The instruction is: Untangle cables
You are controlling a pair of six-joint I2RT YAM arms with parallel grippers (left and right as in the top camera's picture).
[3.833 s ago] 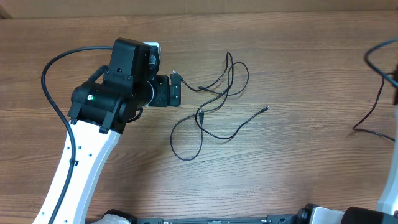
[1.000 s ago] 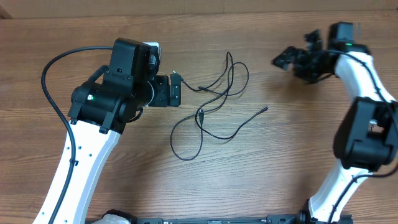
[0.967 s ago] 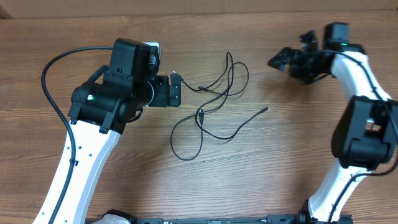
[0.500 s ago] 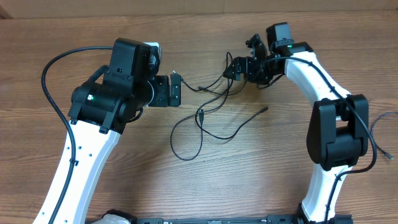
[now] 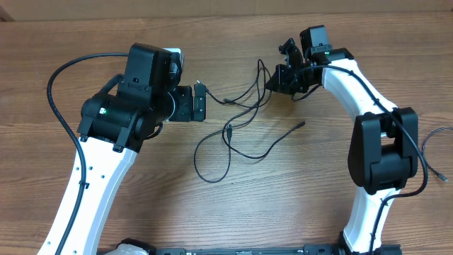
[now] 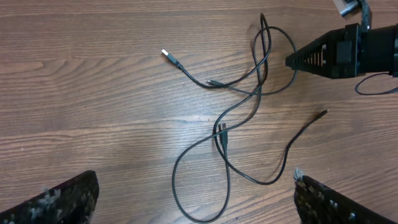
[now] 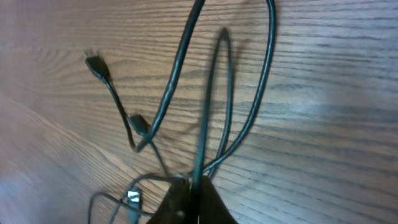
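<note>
The wooden table (image 5: 283,205) bears tangled black cables (image 5: 229,132) at its middle. Left of them, the left gripper (image 5: 200,103) has its fingers spread wide. The right gripper (image 5: 274,80), fingers pressed together, pinches a strand at the tangle's far right loop. A plug (image 6: 165,53) lies free at far left.

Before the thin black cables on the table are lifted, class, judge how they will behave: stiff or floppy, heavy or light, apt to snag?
Probably floppy: the cables lie in loose loops flat on the table. Likely light, since they are very thin. They cross each other, so lifting one may well drag the other along.
</note>
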